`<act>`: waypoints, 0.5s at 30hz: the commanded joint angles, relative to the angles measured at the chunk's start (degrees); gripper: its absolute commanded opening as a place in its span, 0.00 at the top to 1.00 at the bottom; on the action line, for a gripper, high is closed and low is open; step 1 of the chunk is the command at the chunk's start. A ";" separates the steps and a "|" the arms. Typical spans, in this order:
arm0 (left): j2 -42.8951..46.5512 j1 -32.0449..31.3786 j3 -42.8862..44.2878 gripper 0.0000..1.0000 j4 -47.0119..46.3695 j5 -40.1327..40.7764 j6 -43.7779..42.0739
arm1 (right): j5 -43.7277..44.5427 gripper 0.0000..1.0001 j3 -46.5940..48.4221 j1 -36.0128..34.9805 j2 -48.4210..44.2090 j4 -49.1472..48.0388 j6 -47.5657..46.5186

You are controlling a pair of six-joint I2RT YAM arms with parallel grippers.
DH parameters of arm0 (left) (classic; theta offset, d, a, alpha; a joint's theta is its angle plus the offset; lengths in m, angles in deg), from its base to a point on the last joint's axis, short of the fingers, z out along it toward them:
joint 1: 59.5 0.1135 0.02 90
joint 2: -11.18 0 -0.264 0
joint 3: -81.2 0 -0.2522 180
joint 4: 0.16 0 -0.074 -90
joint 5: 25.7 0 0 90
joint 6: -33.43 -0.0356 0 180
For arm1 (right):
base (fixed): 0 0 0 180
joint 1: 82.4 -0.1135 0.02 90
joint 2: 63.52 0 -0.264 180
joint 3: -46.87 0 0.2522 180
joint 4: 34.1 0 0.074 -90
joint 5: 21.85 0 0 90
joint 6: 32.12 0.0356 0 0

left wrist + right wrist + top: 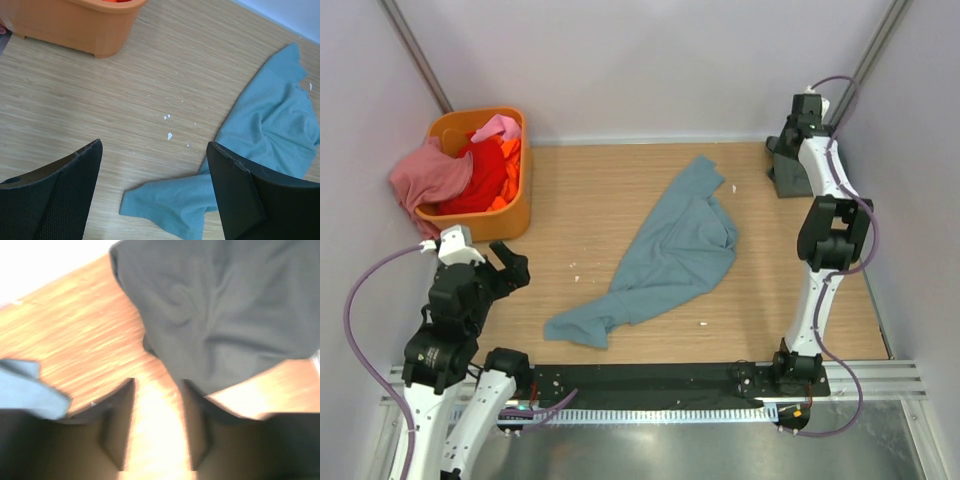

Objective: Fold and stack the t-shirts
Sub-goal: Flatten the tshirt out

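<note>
The large dusty blue-teal t-shirt (670,255) lies crumpled in the middle of the wooden table, its narrow end (165,205) pointing toward the left arm. My left gripper (506,266) hovers above the table left of that end, open and empty (155,190). A dark grey-green t-shirt (225,305) lies bunched at the back right (783,172). My right gripper (782,142) hangs well above its edge, the jaws apart (157,425) with only bare wood between them. Pink (432,172), red (480,178) and orange (510,160) t-shirts are heaped in the basket.
The orange plastic basket (505,222) stands at the back left, close to the left arm (80,25). Grey walls close in the table at the back and sides. Small white specks (169,135) dot the wood. The black base rail (650,385) runs along the near edge.
</note>
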 commanded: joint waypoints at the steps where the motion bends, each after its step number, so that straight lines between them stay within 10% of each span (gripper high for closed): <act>1: 1.50 0.38 -0.12 0.14 -2.10 -0.29 -0.29 | -0.47 0.66 -7.31 1.09 -7.21 -6.21 3.42; 4: 1.77 0.38 -0.38 0.14 -2.36 -0.99 -0.56 | -0.39 0.93 -8.47 1.53 -5.38 -5.26 3.95; 15: 2.12 0.38 -0.38 0.14 -2.54 -1.25 -0.65 | 2.33 0.97 -9.96 1.71 0.52 -5.78 4.74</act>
